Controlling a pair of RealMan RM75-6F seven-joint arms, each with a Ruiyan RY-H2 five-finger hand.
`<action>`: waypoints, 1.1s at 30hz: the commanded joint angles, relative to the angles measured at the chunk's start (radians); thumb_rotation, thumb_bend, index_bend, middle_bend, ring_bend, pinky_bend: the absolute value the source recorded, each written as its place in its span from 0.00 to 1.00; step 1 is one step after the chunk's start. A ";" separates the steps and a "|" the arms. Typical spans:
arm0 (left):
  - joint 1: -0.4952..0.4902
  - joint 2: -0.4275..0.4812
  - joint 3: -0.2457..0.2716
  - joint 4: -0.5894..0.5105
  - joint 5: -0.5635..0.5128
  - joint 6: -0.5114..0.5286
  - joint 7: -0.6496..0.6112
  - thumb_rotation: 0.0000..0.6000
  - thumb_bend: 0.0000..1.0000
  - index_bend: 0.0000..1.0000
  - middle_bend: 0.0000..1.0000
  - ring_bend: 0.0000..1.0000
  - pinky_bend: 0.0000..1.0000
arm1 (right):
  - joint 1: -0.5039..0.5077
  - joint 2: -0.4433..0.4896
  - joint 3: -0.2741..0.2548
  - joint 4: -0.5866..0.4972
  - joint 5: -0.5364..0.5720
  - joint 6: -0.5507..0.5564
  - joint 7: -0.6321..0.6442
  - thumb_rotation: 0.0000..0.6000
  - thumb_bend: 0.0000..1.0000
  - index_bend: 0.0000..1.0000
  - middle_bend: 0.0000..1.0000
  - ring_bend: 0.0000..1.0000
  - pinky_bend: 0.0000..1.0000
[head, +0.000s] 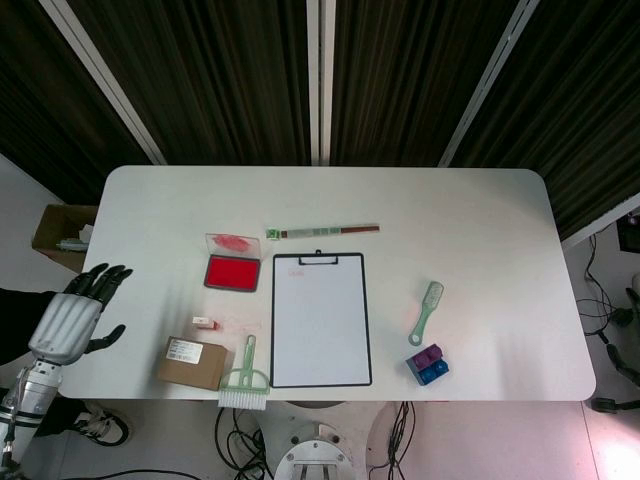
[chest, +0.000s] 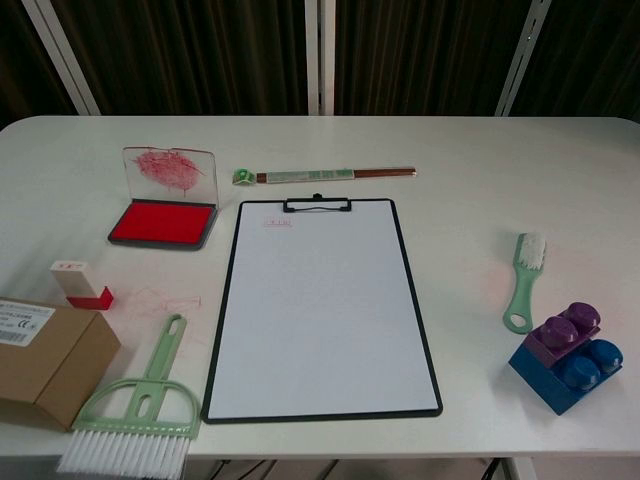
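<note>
Left hand (head: 75, 318) hovers spread and empty off the worktop's (head: 480, 230) left edge; nearest lie box (head: 192, 362) and stamp (head: 205, 323). Approach low, fingers clear of box.

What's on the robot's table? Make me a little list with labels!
left hand: left hand open, off the table's left edge, holding nothing
nearest things: cardboard box, small red stamp
middle: clipboard with white paper
ink: open red ink pad
brushes: green dustpan brush, small green brush
blocks: purple and blue blocks
top: wrapped chopsticks
right hand: not in view
</note>
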 joint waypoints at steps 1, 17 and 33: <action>-0.075 -0.032 -0.016 -0.035 0.028 -0.076 0.031 1.00 0.24 0.12 0.11 0.09 0.21 | -0.010 0.011 0.004 -0.007 0.006 0.011 0.007 1.00 0.19 0.00 0.00 0.00 0.00; -0.235 -0.213 -0.059 0.057 -0.121 -0.303 0.192 1.00 0.24 0.23 0.23 0.11 0.22 | -0.026 0.026 0.019 -0.015 0.029 0.017 0.027 1.00 0.20 0.00 0.00 0.00 0.00; -0.264 -0.263 -0.009 0.102 -0.145 -0.346 0.198 1.00 0.24 0.26 0.28 0.11 0.21 | -0.021 0.021 0.020 -0.013 0.032 0.000 0.015 1.00 0.21 0.00 0.00 0.00 0.00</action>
